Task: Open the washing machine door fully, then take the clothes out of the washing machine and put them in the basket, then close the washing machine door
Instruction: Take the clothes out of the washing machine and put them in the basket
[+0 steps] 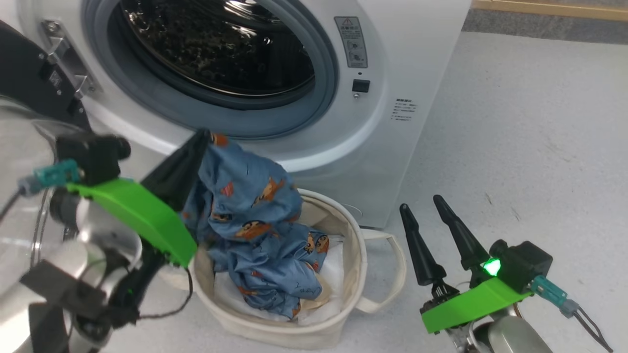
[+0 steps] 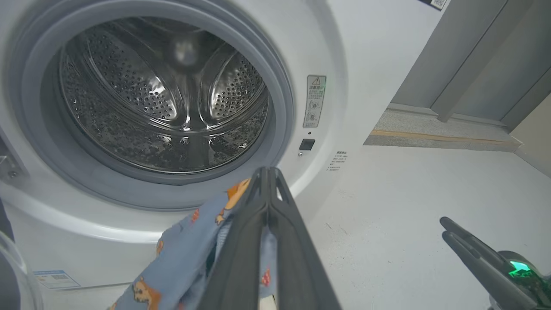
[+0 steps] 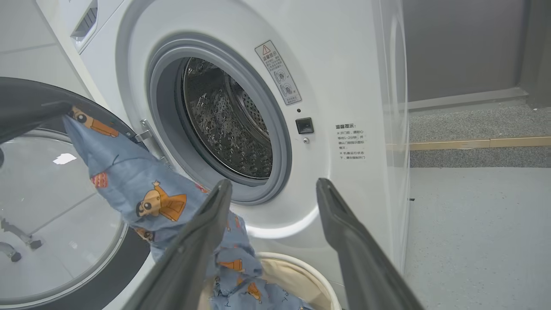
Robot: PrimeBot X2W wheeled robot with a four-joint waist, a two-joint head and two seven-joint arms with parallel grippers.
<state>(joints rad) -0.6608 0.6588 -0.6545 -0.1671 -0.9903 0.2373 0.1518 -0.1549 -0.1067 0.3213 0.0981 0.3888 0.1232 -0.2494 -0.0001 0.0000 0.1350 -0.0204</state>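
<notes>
The washing machine [image 1: 402, 73] stands with its steel drum [image 2: 172, 99] showing nothing inside. Its door [image 1: 22, 73] hangs swung out at the left, black rim and clear glass [image 3: 56, 206] toward me. My left gripper [image 1: 203, 133] is shut on the top of the clothes [image 1: 245, 206], a light blue garment with orange-brown figures. It holds them just below the drum opening. The garment hangs down into the cream basket [image 1: 360, 255], which sits on the floor in front of the machine. My right gripper [image 1: 420, 203] is open and holds nothing, to the right of the basket.
A white sheet [image 1: 333, 264] lies in the basket under the garment. One loop handle [image 1: 392, 274] sticks out toward my right gripper. Pale grey floor [image 1: 530, 137] stretches to the right of the machine, up to a raised threshold strip [image 3: 473, 144].
</notes>
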